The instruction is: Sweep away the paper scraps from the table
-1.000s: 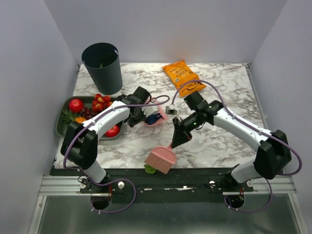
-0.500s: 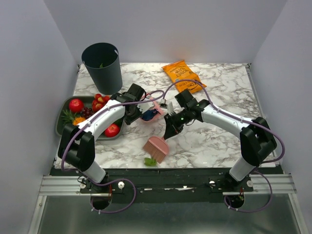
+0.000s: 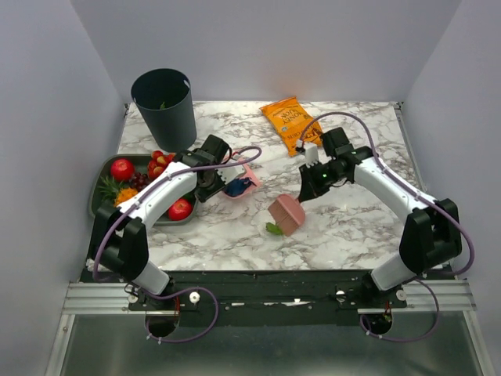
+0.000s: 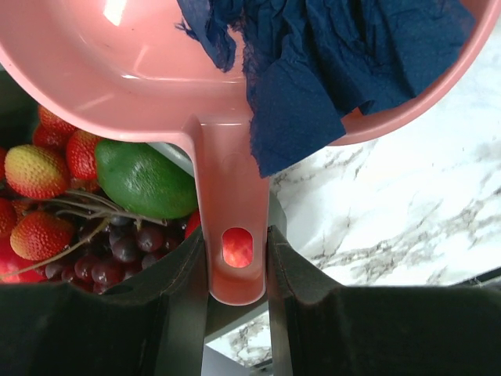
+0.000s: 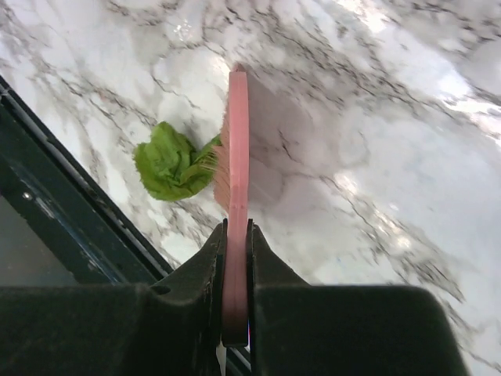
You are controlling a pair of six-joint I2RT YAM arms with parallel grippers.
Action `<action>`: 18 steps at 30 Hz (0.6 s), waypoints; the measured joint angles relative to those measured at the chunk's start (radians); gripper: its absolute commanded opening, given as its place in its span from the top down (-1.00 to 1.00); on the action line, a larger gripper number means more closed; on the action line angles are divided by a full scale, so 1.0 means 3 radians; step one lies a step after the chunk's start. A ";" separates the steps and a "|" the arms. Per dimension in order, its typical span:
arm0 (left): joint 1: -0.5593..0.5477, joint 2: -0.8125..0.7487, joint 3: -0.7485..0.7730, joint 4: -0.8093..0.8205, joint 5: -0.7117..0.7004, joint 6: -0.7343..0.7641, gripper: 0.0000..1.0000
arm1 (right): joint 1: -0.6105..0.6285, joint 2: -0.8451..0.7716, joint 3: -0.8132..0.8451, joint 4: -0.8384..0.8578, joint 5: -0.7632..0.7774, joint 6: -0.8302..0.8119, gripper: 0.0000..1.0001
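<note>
You've pulled the green scrap (image 5: 166,166) in from the desk's near edge.
Your right end effector (image 5: 236,262) clenches the brush (image 5: 237,149); your left end effector (image 4: 237,254) grips the dustpan (image 4: 117,70).

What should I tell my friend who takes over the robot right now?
Left gripper: shut on the handle of the pink dustpan, next to the fruit tray.
Right gripper: shut on the pink brush, bristles against the green paper scrap on the table.
Done: a blue paper scrap lies in the dustpan.
Left: brush the green scrap into the dustpan, then probably tip it into the dark bin.
</note>
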 measured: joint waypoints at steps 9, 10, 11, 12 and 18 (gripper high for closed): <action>-0.0050 -0.0309 -0.0334 -0.0234 0.0015 0.0354 1.00 | -0.0156 -0.0923 0.0165 -0.0379 -0.0117 -0.0432 0.99; -0.0074 -0.0323 -0.0376 -0.0258 0.0013 0.0408 1.00 | -0.0155 -0.1017 0.0197 -0.0380 -0.0144 -0.0430 0.99; -0.0094 -0.0328 -0.0408 -0.0268 0.0013 0.0444 1.00 | -0.0154 -0.1073 0.0240 -0.0394 -0.0170 -0.0423 0.99; -0.0122 -0.0329 -0.0441 -0.0285 0.0014 0.0486 1.00 | -0.0154 -0.1095 0.0282 -0.0409 -0.0181 -0.0418 0.99; -0.0397 -0.0331 -0.0621 -0.0378 0.0001 0.0636 1.00 | -0.0144 -0.1031 0.0169 -0.0387 0.0407 -0.0131 0.99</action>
